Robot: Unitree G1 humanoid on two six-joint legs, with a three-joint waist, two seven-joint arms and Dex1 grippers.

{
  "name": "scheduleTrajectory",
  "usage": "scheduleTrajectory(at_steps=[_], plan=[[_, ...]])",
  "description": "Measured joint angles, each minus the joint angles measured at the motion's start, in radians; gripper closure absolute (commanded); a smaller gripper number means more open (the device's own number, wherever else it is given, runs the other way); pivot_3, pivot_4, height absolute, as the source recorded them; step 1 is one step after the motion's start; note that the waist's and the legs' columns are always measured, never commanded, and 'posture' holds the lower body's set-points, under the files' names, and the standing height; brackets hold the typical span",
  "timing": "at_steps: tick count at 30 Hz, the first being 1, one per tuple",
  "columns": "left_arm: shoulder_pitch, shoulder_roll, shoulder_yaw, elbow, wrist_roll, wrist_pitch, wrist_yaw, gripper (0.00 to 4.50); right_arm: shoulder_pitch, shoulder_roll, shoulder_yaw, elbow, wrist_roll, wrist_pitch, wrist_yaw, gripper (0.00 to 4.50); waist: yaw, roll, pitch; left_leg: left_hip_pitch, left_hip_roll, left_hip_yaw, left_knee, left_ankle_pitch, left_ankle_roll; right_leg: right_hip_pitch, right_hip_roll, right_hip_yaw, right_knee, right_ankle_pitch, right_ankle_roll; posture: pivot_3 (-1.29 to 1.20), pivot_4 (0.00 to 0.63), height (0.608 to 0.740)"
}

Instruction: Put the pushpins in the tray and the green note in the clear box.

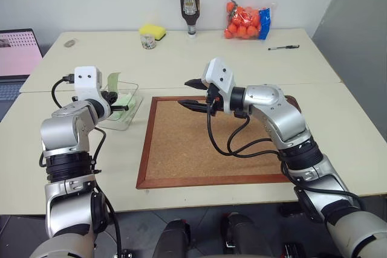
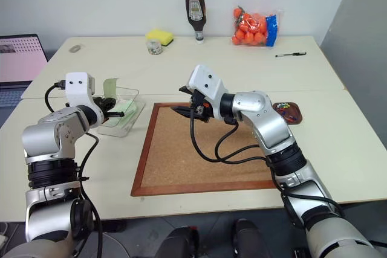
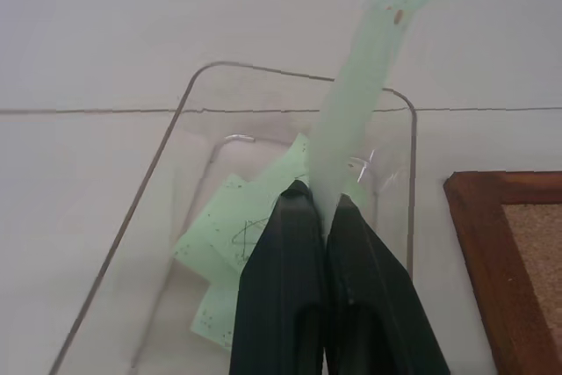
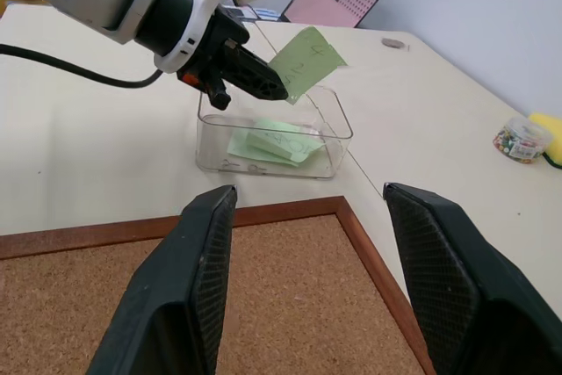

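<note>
Paper, thin and pale: your left gripper pinches the green note upright above the clear box (rounded, transparent); your right gripper gapes empty over cork.

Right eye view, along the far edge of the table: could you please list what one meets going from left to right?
Laptop → small jar → yellow sponge → sauce bottle → bag of oranges → pen.
</note>
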Motion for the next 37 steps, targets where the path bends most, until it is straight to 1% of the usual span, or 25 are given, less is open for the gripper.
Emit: scheduleTrajectory(at_steps=[4,9,13,17,19,23,26,28,29,31,34,37], plan=[[-0.012,-0.001,0.011,0.014,-0.022,0.022,0.017,2.86,0.002,0.005,0.000,-0.001,0.000,0.011,-0.006,1.61,0.000,0.000,0.000,0.000,0.000,0.000,0.000,0.000,0.000,0.000,0.000,0.000,0.000,0.000,0.000,0.00,0.150,0.740],[-0.016,0.000,0.007,0.013,-0.035,0.022,0.022,1.67,0.002,0.009,0.000,-0.005,0.000,0.014,-0.009,1.61,0.000,0.000,0.000,0.000,0.000,0.000,0.000,0.000,0.000,0.000,0.000,0.000,0.000,0.000,0.000,0.00,0.150,0.740],[-0.016,0.000,-0.013,0.013,-0.036,0.017,0.034,0.91,0.002,0.012,-0.001,-0.005,0.000,0.014,-0.014,1.61,0.000,0.000,0.000,0.000,0.000,0.000,0.000,0.000,0.000,0.000,0.000,0.000,0.000,0.000,0.000,0.00,0.150,0.740],[-0.011,0.008,-0.065,-0.022,-0.025,-0.053,0.024,0.91,0.005,0.014,-0.009,-0.011,0.000,0.014,-0.027,1.61,0.000,0.000,0.000,0.000,0.000,0.000,0.000,0.000,0.000,0.000,-0.001,0.000,0.000,0.001,-0.002,0.00,0.150,0.740],[0.003,0.032,-0.106,-0.053,-0.011,-0.120,-0.004,0.91,0.014,0.015,-0.015,-0.035,0.002,0.014,-0.032,1.61,0.000,0.000,0.000,0.000,0.000,0.000,-0.001,0.000,-0.001,0.000,-0.001,0.000,-0.001,0.001,-0.002,0.00,0.150,0.740],[0.041,0.047,-0.180,-0.161,0.000,-0.266,-0.097,0.91,0.089,-0.014,-0.067,-0.131,0.040,0.037,-0.036,1.61,0.006,0.000,0.000,-0.001,-0.001,0.000,-0.001,0.000,-0.001,0.000,-0.002,0.000,-0.002,0.002,-0.003,0.00,0.150,0.740],[0.066,0.047,-0.281,-0.263,0.007,-0.338,-0.170,0.91,0.184,-0.034,-0.126,-0.227,0.070,0.058,-0.066,1.61,0.015,0.000,0.000,-0.003,-0.002,0.000,-0.001,-0.001,-0.001,0.000,-0.003,0.000,-0.005,0.001,-0.002,0.00,0.150,0.740],[0.107,0.016,-0.345,-0.345,0.004,-0.398,-0.211,0.91,0.317,-0.059,-0.188,-0.315,0.079,0.057,-0.105,1.61,0.027,-0.001,-0.001,-0.002,-0.003,0.001,-0.001,-0.001,-0.002,0.001,-0.004,0.000,-0.006,0.001,-0.002,0.00,0.150,0.740],[0.125,-0.001,-0.371,-0.358,-0.001,-0.415,-0.230,0.91,0.366,-0.070,-0.210,-0.319,0.077,0.060,-0.126,1.61,0.026,-0.001,0.000,-0.004,-0.003,0.003,-0.001,-0.001,-0.001,0.000,-0.004,0.002,-0.006,0.000,0.000,0.00,0.150,0.740],[0.164,-0.030,-0.400,-0.371,-0.018,-0.447,-0.264,0.91,0.466,-0.078,-0.257,-0.359,0.075,0.056,-0.179,1.61,0.024,-0.001,0.000,-0.004,-0.002,0.004,0.000,-0.001,-0.001,-0.001,-0.004,0.001,-0.006,-0.001,0.001,0.00,0.150,0.740],[0.207,-0.079,-0.410,-0.371,-0.042,-0.471,-0.287,0.91,0.569,-0.070,-0.295,-0.378,0.064,0.031,-0.246,1.61,0.018,-0.001,0.000,-0.001,0.000,0.004,-0.001,-0.001,-0.001,0.000,-0.001,0.002,-0.004,-0.001,0.001,0.00,0.150,0.740],[0.248,-0.099,-0.422,-0.364,-0.055,-0.483,-0.309,0.91,0.614,-0.051,-0.303,-0.379,0.038,-0.007,-0.301,1.61,0.014,-0.001,0.000,0.000,0.001,0.003,-0.001,-0.001,0.000,0.000,0.002,0.002,-0.002,-0.001,0.001,0.00,0.150,0.740]])
